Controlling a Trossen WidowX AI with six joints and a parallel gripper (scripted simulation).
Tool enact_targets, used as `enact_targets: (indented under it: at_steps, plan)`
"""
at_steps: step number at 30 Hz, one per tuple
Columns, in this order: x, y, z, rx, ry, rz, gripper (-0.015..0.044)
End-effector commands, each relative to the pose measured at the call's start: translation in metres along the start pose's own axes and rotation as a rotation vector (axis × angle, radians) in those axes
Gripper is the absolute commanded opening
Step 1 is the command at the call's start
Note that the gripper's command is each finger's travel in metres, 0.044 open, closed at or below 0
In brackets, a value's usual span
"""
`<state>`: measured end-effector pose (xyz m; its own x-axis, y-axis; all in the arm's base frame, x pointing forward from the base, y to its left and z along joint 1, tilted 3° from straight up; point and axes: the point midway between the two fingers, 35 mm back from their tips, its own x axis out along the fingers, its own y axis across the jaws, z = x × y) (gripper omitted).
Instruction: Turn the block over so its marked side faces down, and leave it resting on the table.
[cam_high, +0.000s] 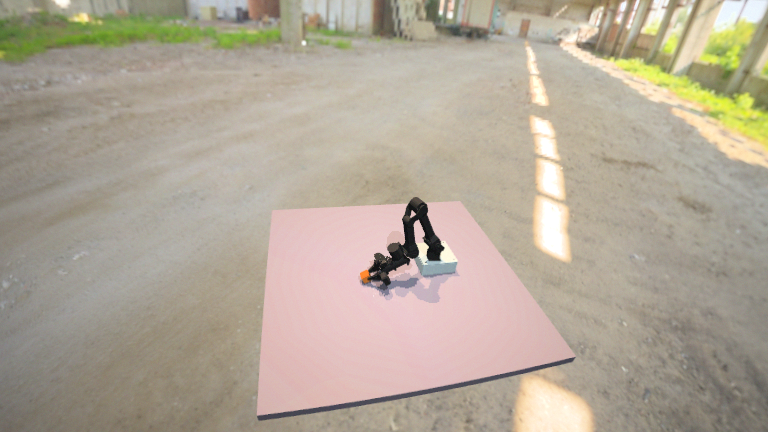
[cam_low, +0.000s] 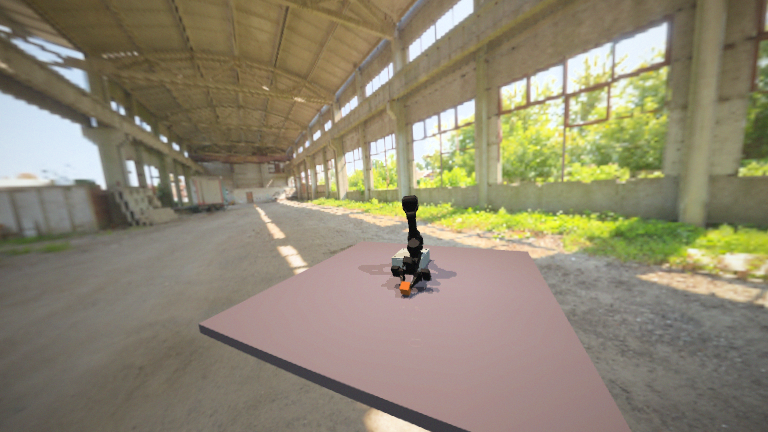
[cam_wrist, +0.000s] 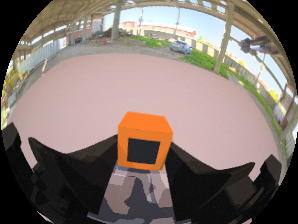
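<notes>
A small orange block is held between the fingers of my gripper, low over the pink table. In the wrist view the block's face with a dark square mark points toward the camera. The gripper is shut on the block and reaches nearly level with the table. Whether the block touches the table I cannot tell.
The arm's white base box stands near the table's middle, behind the gripper. The table's edges lie far from the block on all sides. Around the table is a dirt floor in a large open hall.
</notes>
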<state>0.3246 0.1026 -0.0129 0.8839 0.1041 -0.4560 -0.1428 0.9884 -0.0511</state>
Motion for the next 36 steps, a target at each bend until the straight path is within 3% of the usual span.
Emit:
enact_targets:
  at_steps: [1,17,36]
  plan:
    - [-0.0001,-0.0005,0.0009,-0.002,-0.005,-0.003,0.0026]
    - [-0.0001,-0.0005,0.0009,-0.002,-0.005,-0.003,0.0440]
    - [-0.0001,-0.0005,0.0009,-0.002,-0.005,-0.003,0.0440]
